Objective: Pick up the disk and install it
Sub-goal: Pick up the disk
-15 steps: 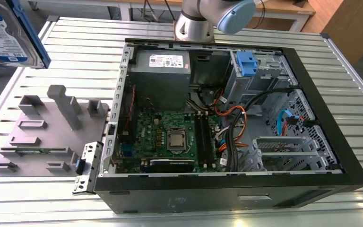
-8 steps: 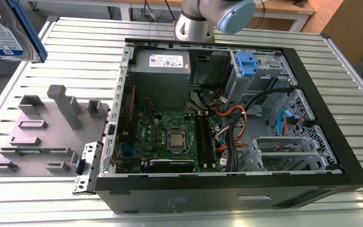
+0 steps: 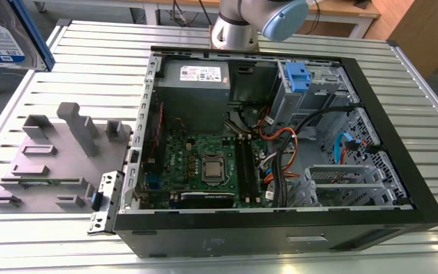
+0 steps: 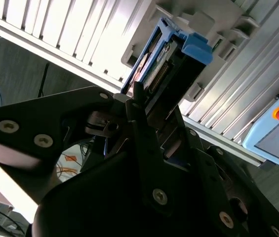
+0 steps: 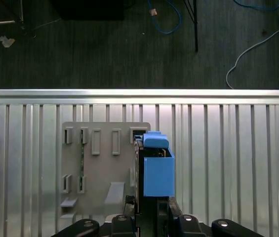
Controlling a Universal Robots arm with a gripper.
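- Slatted metal table [image 3: 89, 63] carried an open computer case [image 3: 280, 237] and a grey fixture plate [image 3: 32, 174]
- the gripper [image 4: 156, 116] was clenched on the disk [image 4: 171, 64], held on edge above the plate
- in the exterior view the disk hung at the upper left, well apart from the case
- judged: carrying well needed a firm grip, the blue bracket [image 5: 158, 170] kept square, and a path clear of the case's cables [image 3: 280, 137]

The arm [image 3: 232, 31] is a smooth silver-grey tube, its joint closed by a rounded pale blue cap [image 3: 284, 20]. In the second wrist view the gripper [image 4: 156, 116] is matte black throughout, built of flat angular plates and narrow links, dotted with small round silver screws [image 4: 159, 196] set flush in the plates.
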